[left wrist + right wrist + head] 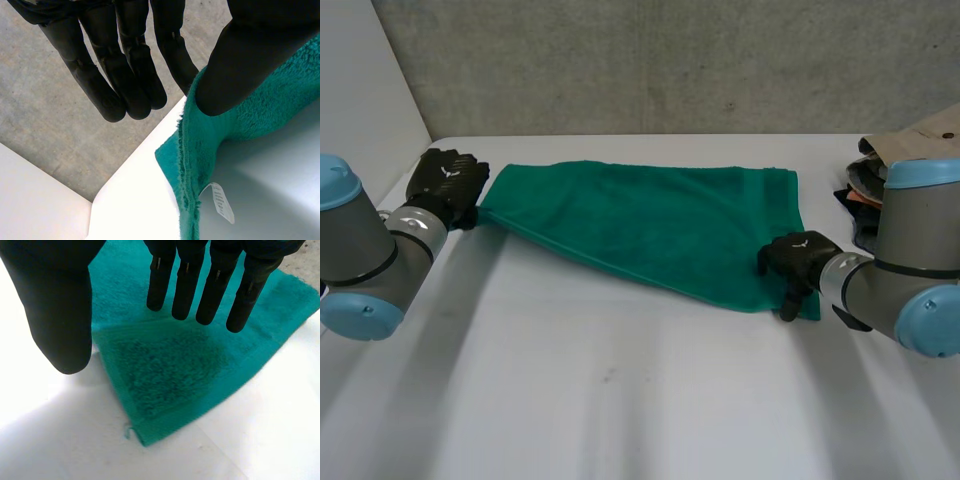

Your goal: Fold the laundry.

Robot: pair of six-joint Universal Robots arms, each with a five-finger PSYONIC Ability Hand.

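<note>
Grey arms, black hands.
Light-blue caps top the left arm (pixel 358 245) and right arm (pixel 908 275); the left hand (pixel 445 182) and right hand (pixel 802 256) show small white marks.
</note>
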